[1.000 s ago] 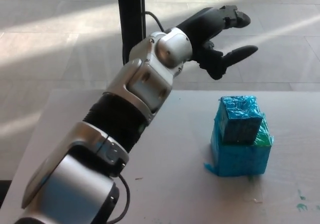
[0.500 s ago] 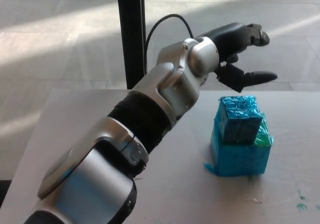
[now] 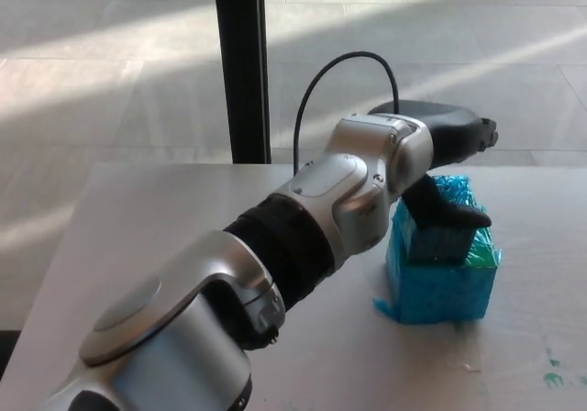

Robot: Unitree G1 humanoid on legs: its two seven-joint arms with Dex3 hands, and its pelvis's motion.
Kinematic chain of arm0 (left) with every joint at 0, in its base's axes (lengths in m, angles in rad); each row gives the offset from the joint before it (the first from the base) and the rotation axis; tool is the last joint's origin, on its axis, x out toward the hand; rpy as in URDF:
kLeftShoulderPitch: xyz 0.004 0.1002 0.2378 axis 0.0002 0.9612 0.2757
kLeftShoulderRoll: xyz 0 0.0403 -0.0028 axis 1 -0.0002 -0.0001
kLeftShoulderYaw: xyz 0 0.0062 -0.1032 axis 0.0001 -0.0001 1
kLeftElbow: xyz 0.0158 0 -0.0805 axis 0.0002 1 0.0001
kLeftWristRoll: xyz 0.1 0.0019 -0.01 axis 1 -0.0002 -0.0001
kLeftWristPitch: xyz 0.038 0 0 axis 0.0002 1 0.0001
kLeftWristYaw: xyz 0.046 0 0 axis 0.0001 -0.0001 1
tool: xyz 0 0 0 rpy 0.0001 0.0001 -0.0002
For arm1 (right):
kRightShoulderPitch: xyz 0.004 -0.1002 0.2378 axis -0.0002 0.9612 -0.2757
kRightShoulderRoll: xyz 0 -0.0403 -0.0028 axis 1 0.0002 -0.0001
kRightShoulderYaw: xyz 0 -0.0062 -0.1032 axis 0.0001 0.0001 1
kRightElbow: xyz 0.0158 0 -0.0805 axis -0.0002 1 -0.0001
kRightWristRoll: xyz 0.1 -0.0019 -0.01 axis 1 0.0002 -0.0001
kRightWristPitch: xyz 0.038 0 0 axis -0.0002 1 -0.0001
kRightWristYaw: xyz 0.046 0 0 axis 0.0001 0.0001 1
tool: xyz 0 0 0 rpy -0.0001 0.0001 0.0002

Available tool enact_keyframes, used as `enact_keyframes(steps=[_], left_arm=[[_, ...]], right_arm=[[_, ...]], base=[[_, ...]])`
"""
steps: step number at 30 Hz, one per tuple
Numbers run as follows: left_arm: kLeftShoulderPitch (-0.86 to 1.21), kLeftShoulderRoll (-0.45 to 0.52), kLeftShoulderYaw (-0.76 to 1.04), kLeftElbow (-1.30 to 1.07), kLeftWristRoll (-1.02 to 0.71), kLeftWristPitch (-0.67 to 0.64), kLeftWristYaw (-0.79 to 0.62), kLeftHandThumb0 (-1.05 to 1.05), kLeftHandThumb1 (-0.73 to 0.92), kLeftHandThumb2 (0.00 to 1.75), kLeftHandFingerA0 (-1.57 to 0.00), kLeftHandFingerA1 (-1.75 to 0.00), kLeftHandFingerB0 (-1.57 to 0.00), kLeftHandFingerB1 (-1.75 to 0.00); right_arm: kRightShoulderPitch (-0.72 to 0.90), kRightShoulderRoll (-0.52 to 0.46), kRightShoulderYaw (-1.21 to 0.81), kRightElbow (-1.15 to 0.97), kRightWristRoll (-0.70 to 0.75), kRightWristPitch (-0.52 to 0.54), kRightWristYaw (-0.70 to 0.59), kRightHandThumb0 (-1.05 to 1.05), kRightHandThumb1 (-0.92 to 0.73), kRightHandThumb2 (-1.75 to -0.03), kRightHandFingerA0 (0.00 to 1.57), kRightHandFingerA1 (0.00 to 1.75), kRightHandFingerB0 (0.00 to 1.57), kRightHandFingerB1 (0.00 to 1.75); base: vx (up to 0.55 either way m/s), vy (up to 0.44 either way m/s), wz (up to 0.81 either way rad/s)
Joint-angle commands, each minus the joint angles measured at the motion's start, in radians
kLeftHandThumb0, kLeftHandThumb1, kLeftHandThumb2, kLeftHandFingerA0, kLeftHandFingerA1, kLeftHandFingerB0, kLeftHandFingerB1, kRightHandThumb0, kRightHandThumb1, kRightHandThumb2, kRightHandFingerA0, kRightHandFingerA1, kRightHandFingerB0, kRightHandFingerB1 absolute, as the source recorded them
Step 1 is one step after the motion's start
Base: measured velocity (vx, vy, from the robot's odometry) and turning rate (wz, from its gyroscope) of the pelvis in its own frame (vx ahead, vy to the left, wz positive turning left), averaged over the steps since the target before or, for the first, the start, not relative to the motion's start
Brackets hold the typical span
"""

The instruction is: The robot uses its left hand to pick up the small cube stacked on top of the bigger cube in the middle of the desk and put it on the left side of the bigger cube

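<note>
Desk (image 3: 138,218), left hand (image 3: 438,145) over small cube (image 3: 449,237)

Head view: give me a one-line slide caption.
Left hand reaches over the small cube stacked on the bigger cube.

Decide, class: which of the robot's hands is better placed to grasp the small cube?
Left. The left hand is right over the small cube atop the bigger cube; no right hand shows.

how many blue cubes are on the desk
2: the bigger cube sits on the desk; the small cube is stacked on it, partly covered by the left hand.
</note>
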Motion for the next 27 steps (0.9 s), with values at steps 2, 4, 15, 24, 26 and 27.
enact_keyframes(steps=[2,4,15,24,26,27], left_arm=[[0.032,-0.025,-0.007,-0.004,0.045,0.060,-0.064,-0.95,0.48,1.03,0.00,-0.21,-0.10,-0.03],[0.042,-0.026,-0.014,-0.002,0.055,0.062,-0.071,-0.96,0.48,1.02,0.00,-0.24,-0.06,-0.01],[0.084,-0.018,-0.027,0.007,0.077,0.064,-0.138,-1.00,0.45,0.93,-0.64,-0.83,-0.07,-0.10],[0.195,-0.021,0.072,-0.014,0.075,-0.024,0.067,-0.38,0.66,0.59,-0.60,-1.07,-0.35,-0.37],[0.215,-0.031,0.107,-0.001,0.063,-0.058,0.119,-0.19,0.75,0.66,-0.67,-1.09,-0.43,-0.43],[0.217,-0.039,0.123,0.015,0.059,-0.075,0.144,-0.14,0.75,0.68,-0.59,-0.81,-0.48,-0.47]], right_arm=[[-0.003,-0.029,-0.001,-0.019,0.000,0.025,-0.002,-0.51,-0.71,-0.61,0.50,0.59,0.41,0.35],[-0.008,-0.032,0.000,-0.010,-0.001,0.014,0.000,-0.50,-0.71,-0.61,0.50,0.60,0.42,0.35],[-0.022,-0.034,0.008,0.005,-0.007,-0.002,-0.006,-0.52,-0.71,-0.61,0.50,0.56,0.40,0.34],[-0.028,-0.025,0.007,0.004,-0.006,0.005,-0.017,-0.53,-0.71,-0.61,0.51,0.57,0.42,0.34],[-0.034,-0.022,0.003,0.011,0.000,0.002,-0.017,-0.51,-0.71,-0.62,0.51,0.58,0.41,0.33],[-0.037,-0.019,-0.002,0.014,0.003,0.000,-0.024,-0.55,-0.57,-0.92,0.49,0.65,0.35,0.50]], base=[[0.00,0.000,0.00],[0.00,0.000,0.00],[0.00,0.000,0.00],[0.00,0.000,0.00],[0.00,0.000,0.00],[0.00,0.000,0.00]])
